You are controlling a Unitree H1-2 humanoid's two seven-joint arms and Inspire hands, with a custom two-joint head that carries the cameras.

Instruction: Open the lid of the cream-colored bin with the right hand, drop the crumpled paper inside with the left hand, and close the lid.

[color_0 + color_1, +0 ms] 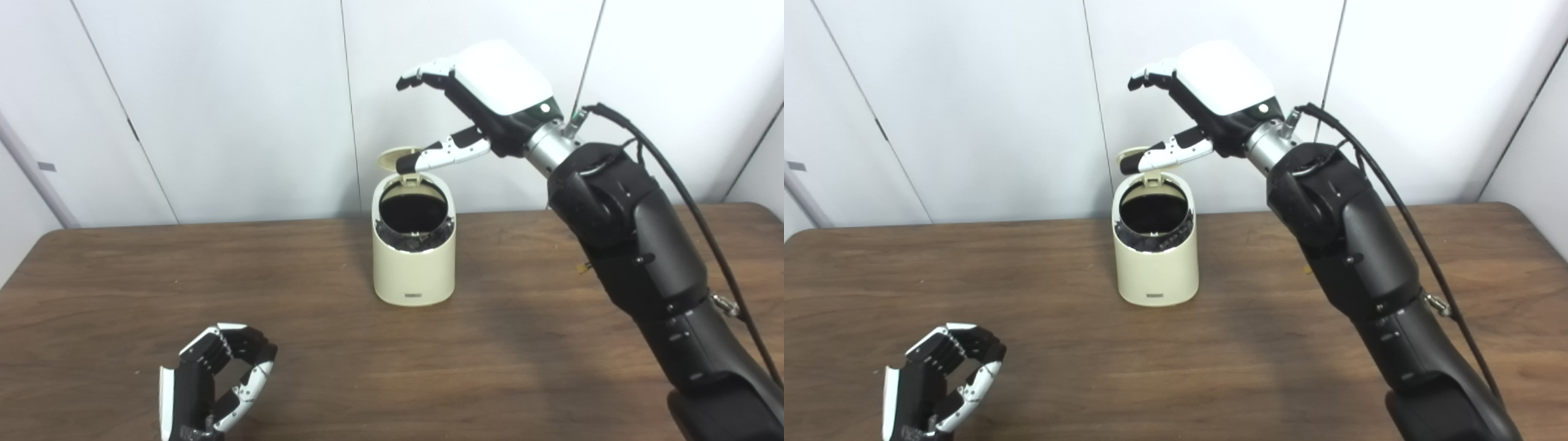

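Note:
The cream-colored bin (413, 269) stands upright at the middle of the brown table (520, 355). Its round lid (389, 157) is tipped up at the back, and the dark inside (411, 208) with a black liner shows. My right hand (484, 98) hovers above and right of the bin, open, its thumb tip at the raised lid. My left hand (214, 380) rests low at the front left, fingers curled to meet the thumb tip, with nothing in it. No crumpled paper shows in either view.
White wall panels (245, 110) stand close behind the table's far edge. My right forearm (649, 263) slants over the table's right side, with a black cable (692, 202) along it.

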